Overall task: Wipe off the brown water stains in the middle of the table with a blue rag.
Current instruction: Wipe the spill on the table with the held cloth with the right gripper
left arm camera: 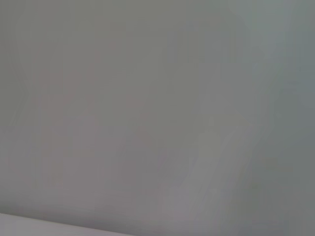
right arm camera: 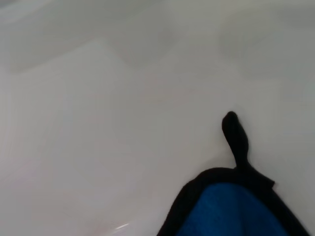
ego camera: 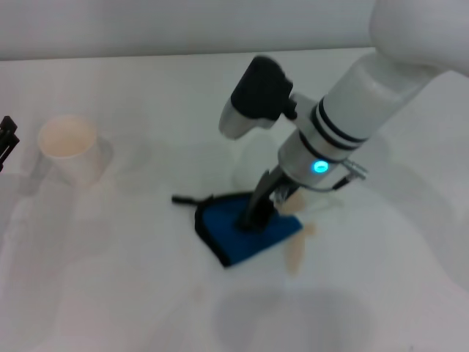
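The blue rag (ego camera: 245, 233) lies flat on the white table (ego camera: 146, 293) near the middle, its black loop pointing left. My right gripper (ego camera: 256, 218) presses down on the rag's middle with its fingers shut on the cloth. A light tan-brown stain (ego camera: 297, 249) shows at the rag's right edge, most of it under the rag and arm. The right wrist view shows the rag's corner (right arm camera: 231, 211) with black trim and loop. My left gripper (ego camera: 6, 139) is parked at the far left edge.
A white paper cup (ego camera: 69, 149) stands upright on the left side of the table. The left wrist view shows only a plain grey surface.
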You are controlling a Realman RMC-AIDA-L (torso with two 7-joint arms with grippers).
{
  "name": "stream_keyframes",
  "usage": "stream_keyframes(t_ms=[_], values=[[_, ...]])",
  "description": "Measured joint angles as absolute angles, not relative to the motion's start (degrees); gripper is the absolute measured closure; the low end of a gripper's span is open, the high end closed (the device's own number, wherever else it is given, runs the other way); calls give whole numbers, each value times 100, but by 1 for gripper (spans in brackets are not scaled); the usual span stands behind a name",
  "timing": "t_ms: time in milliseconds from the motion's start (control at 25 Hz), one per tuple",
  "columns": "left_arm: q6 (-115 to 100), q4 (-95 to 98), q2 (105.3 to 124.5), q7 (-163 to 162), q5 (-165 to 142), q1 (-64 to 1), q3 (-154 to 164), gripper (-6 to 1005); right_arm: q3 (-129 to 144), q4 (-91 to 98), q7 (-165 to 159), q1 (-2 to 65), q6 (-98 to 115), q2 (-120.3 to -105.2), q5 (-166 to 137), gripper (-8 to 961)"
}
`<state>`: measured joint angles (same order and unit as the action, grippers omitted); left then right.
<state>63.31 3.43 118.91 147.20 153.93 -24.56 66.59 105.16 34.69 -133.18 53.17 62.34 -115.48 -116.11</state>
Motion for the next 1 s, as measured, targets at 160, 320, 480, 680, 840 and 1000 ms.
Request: stream_keyframes(t_ms=[160, 320, 480, 680, 840, 1000], values=[[6327, 343, 11891, 14721, 15390, -2460, 6663, 111, 10108, 3387, -13332, 5323, 5759, -11544, -11946, 885], [6327, 342, 11891, 14721, 15389, -2461, 6662, 111, 9517, 3227, -13342, 5291, 5389, -11532, -12375, 885], [6327, 342, 11891, 14722, 15389, -2462, 6662, 112, 9014, 3136, -13357, 5256, 5220, -11517, -12813, 884], [6327, 342, 11891, 14722, 15389, -2476, 6662, 112, 8750, 3158, -13353, 5242, 5568, -11460, -13095, 884], [6328, 352, 11891, 14722, 15389, -2478, 6662, 112, 8789, 3228, -13304, 5247, 6302, -11461, -13104, 884], [6328, 393, 11891, 14722, 15389, -2479, 6649, 112, 8989, 3388, -13257, 5222, 7089, -11506, -13151, 884]])
